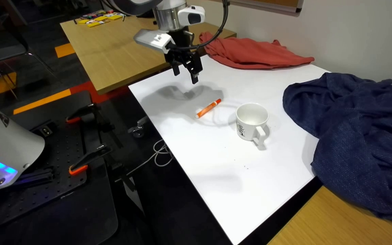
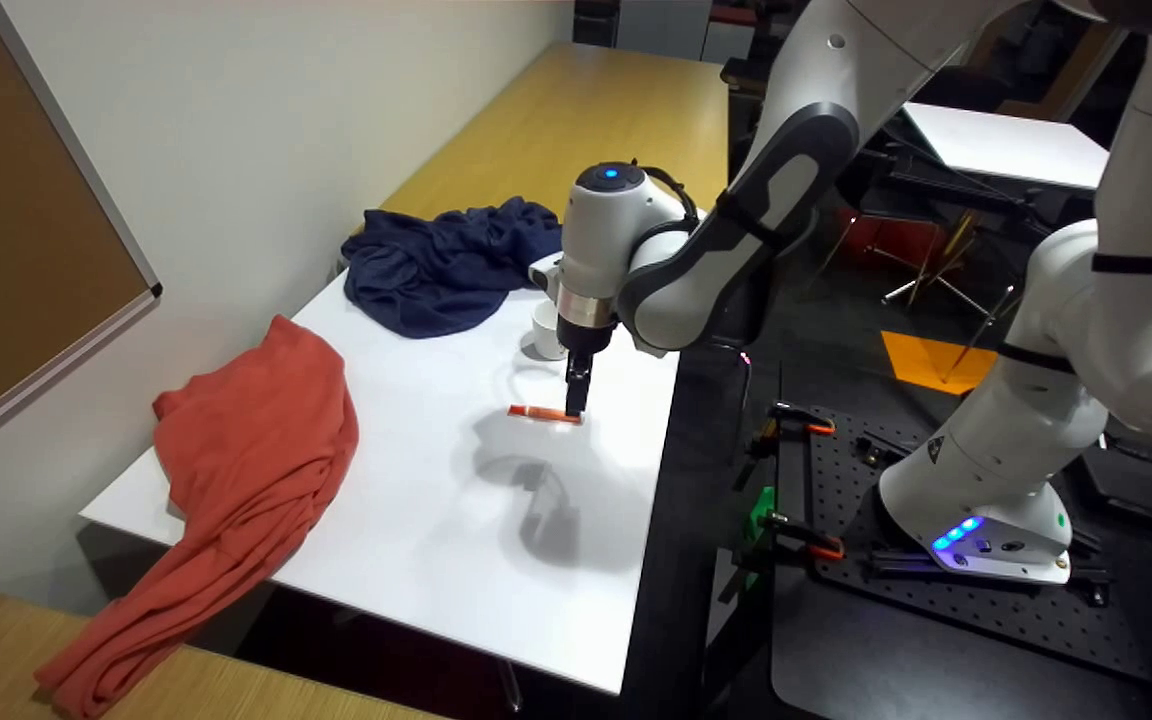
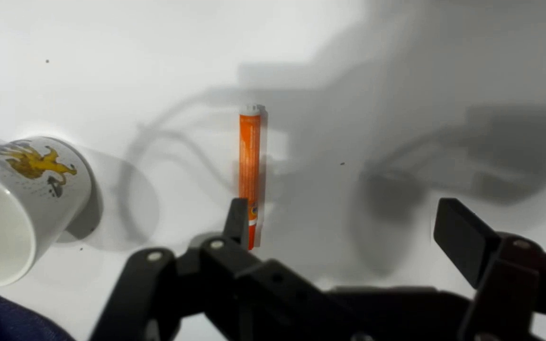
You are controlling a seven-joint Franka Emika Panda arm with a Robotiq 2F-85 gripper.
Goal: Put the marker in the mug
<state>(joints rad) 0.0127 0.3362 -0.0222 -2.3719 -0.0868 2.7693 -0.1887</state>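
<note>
The gripper (image 1: 185,75) hung in the air over the table (image 1: 213,153), its fingers (image 3: 465,239) spread wide with nothing between them, and the marker (image 3: 249,156) lay flat on the tabletop, outside the mug (image 1: 252,122). The coming move turned on the sideways offset between gripper and marker. In the wrist view the marker did not run down the middle of the gap: it lay over by the mug-side finger (image 3: 238,222), whose tip hid part of it near the red end, while the far finger stood well apart. So the gripper seemed to need a shift towards the mug before going down; lowered straight, that finger might have landed on the marker or knocked it away. The long axis looked right, since the marker ran across the line along which the fingers would close, and little or no turn of the wrist seemed called for. Which part of its length lay below them I could not tell: the wrist view put one tip by the red end, while in an exterior view a fingertip (image 2: 575,402) showed by the white one. The mug stood upright near the marker, on the side away from the gripper, so the carry looked likely to be short
</note>
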